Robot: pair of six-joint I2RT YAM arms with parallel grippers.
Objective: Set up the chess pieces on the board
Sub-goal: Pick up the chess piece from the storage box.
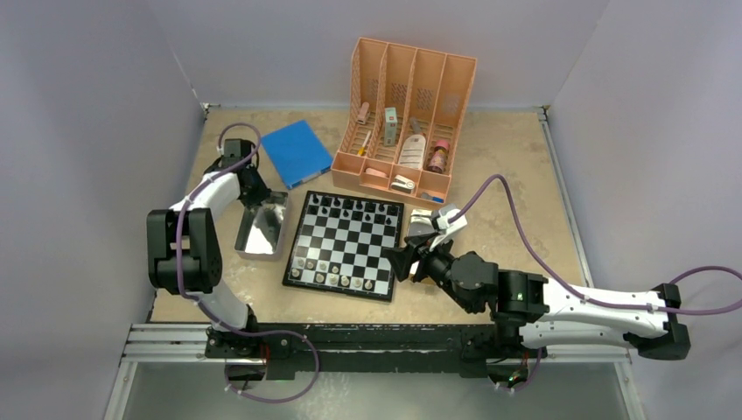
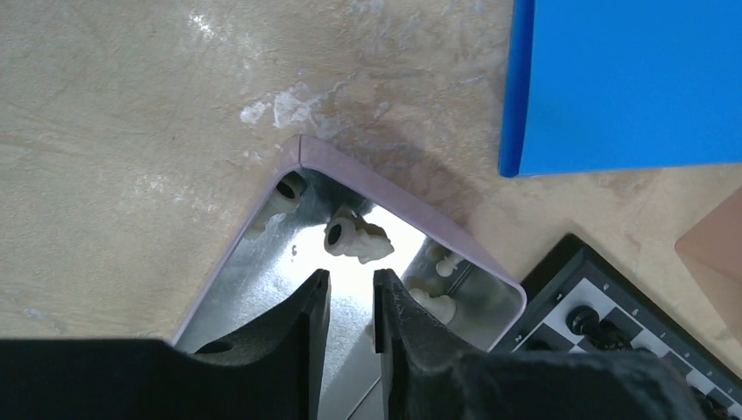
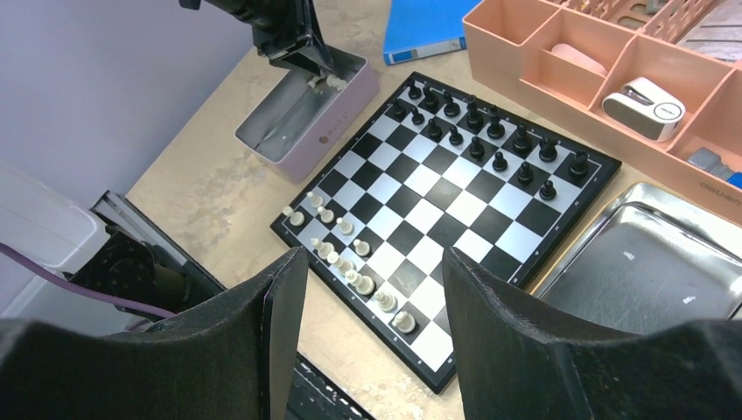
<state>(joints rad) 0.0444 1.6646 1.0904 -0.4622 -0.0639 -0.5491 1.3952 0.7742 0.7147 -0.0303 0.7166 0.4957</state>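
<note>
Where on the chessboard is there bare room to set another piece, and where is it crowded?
The board lies bare across its middle rows, between the black pieces and the white pieces. White's second row is also free toward the metal tray. The two black rows are crowded.

Soft, even indoor light with no hard shadows.
From above, the table (image 1: 516,157) is lit flatly and the picture is slightly soft, so fine detail is lost. In the left wrist view the tray (image 2: 394,197) throws white glare around the pale pieces (image 2: 354,241), and the left tool (image 2: 352,278) is a near-black mass. In the right wrist view the right tool (image 3: 374,262) is dark and blurred, while the board (image 3: 446,201) is sharp with a faint sheen.
</note>
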